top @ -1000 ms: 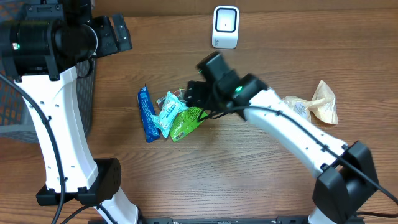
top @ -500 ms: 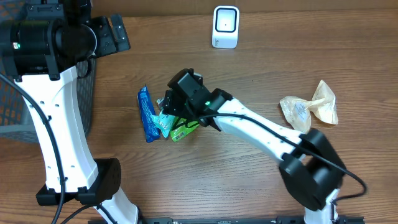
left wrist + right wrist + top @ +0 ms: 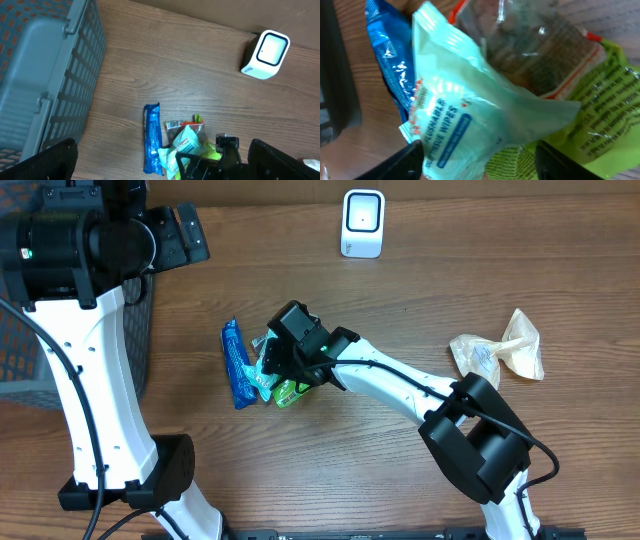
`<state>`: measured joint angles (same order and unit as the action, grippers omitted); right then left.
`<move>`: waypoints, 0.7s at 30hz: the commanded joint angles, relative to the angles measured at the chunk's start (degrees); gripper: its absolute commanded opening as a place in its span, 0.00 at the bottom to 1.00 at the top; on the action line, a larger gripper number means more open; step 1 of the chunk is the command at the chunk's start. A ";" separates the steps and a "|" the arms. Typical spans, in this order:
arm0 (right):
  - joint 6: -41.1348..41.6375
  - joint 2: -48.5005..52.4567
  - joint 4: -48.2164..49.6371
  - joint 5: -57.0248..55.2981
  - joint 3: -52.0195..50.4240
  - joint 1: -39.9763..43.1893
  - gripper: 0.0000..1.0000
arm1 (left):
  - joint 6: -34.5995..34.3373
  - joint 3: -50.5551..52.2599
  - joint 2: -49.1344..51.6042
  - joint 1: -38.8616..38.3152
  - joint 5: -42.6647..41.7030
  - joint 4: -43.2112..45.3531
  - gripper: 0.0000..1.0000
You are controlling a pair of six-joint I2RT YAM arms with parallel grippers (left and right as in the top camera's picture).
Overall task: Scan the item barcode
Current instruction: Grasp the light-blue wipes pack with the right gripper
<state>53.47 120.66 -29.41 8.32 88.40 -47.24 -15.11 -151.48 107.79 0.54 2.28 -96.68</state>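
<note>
My R gripper [image 3: 479, 161]: jaws apart, straddling wipes pack [image 3: 452, 112]; contact unclear. Blue wrapper [image 3: 385, 45] touches pack's left side, green bag [image 3: 602, 115] under its right, clear pouch [image 3: 530, 50] behind it. L gripper [image 3: 165, 160] high above pack, jaws spread wide. Scanner [image 3: 362, 223] well beyond pack. Basket [image 3: 30, 75] far left of pack.

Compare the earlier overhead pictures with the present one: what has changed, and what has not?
The right gripper swung left over the packet pile; its fingers now straddle the wipes packet, grasp uncertain. The scanner, tan bag and left arm stayed put.
</note>
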 commanded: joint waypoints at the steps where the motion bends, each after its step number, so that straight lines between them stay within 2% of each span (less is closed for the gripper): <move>1: -1.20 0.24 0.59 -0.85 0.92 -0.07 0.66 | -1.01 0.33 0.20 0.50 0.70 -0.11 1.00; 7: -2.05 0.59 -0.68 -5.60 0.92 -1.07 0.52 | -1.03 0.33 0.20 0.50 0.66 -0.11 1.00; 13: -5.44 1.73 -0.94 -7.34 0.92 -2.32 0.34 | -1.03 0.33 0.20 0.50 0.63 -0.11 1.00; 21: -5.73 1.84 -6.27 -8.46 0.92 -1.27 0.15 | -1.01 0.33 0.20 0.50 -0.66 -0.11 1.00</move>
<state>48.21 120.81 -34.74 1.56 88.51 -49.41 -15.11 -151.48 107.79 0.54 2.35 -96.71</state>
